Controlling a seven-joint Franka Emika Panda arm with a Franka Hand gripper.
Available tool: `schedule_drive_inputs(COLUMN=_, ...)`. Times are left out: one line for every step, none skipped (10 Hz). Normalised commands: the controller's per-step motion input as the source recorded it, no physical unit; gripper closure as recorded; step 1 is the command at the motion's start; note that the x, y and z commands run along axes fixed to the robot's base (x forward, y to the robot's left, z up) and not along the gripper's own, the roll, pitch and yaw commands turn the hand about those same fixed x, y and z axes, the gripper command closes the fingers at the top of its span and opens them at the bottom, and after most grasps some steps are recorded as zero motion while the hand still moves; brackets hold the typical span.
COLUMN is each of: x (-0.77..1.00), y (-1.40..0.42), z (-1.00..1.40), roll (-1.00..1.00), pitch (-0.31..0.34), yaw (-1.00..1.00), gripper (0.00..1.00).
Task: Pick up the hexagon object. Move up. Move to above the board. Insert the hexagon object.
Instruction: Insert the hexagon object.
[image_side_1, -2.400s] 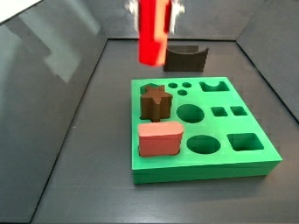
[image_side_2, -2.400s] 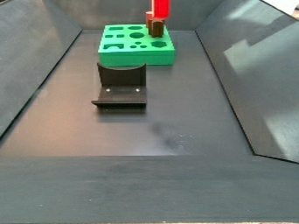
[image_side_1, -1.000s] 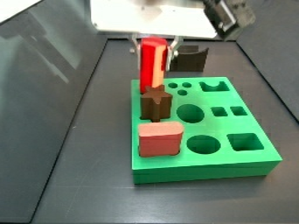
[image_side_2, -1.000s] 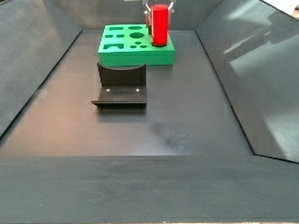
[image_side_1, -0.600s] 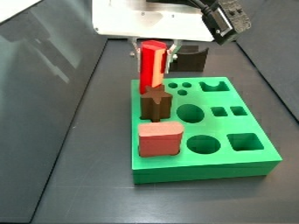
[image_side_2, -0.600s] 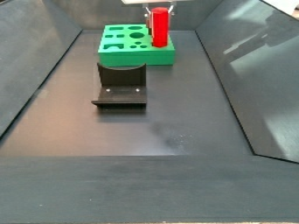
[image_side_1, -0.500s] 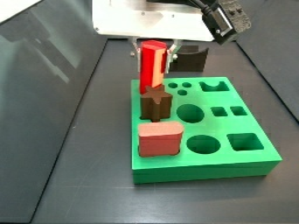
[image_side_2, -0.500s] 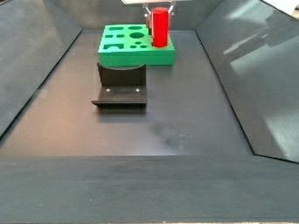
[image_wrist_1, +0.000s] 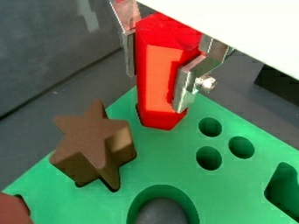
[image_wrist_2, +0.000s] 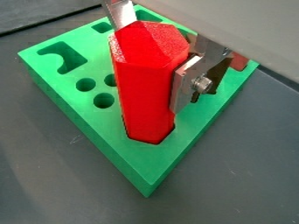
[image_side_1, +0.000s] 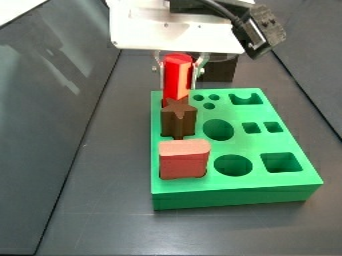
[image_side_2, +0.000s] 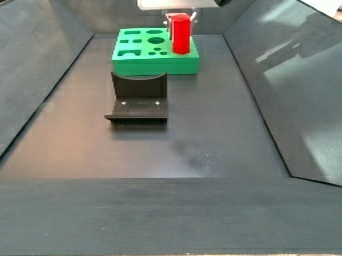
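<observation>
Up close in a wrist view, the gripper (image_wrist_1: 172, 66) clamps the hexagon object (image_wrist_1: 162, 74), upright, its foot meeting the board (image_wrist_1: 239, 188). Side view: it stands vertical at the board's (image_side_1: 254, 185) far corner, beside the brown star block (image_side_1: 178, 118).

A brown star block (image_side_1: 178, 117), a pink block (image_side_1: 183, 158), and the fixture (image_side_2: 138, 102).

Even bright light, wall glare, soft wrist-view edges
</observation>
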Motion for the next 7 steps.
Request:
schedule_drive_inputs(x=0.0, y=0.0, z=-0.25, roll=0.0, pitch=-0.051, yaw=0.07, gripper=1.0)
schedule_drive_inputs(x=0.0, y=0.0, z=-0.3, roll=0.02, pitch=-0.067, yaw=0.09, gripper=1.0)
schedule_drive_inputs(x=0.0, y=0.0, z=-0.67, roll=0.05, pitch=-0.119, yaw=0.12, gripper=1.0)
schedule_drive_inputs(x=-0.01, y=0.0, z=-0.98, roll=0.12, pitch=-0.103, yaw=0.25, gripper=1.0)
schedule_drive_inputs(x=-0.05, y=0.0, z=-1.0, roll=0.13, pitch=-0.089, yaw=0.25, gripper=1.0)
schedule_drive_inputs(x=-0.14, y=-0.05, z=-0.82, roll=0.21, pitch=-0.143, yaw=0.2, gripper=1.0)
schedule_drive_inputs(x=0.0, y=0.0, z=0.0, roll=0.01, pitch=0.0, yaw=0.0, gripper=1.0)
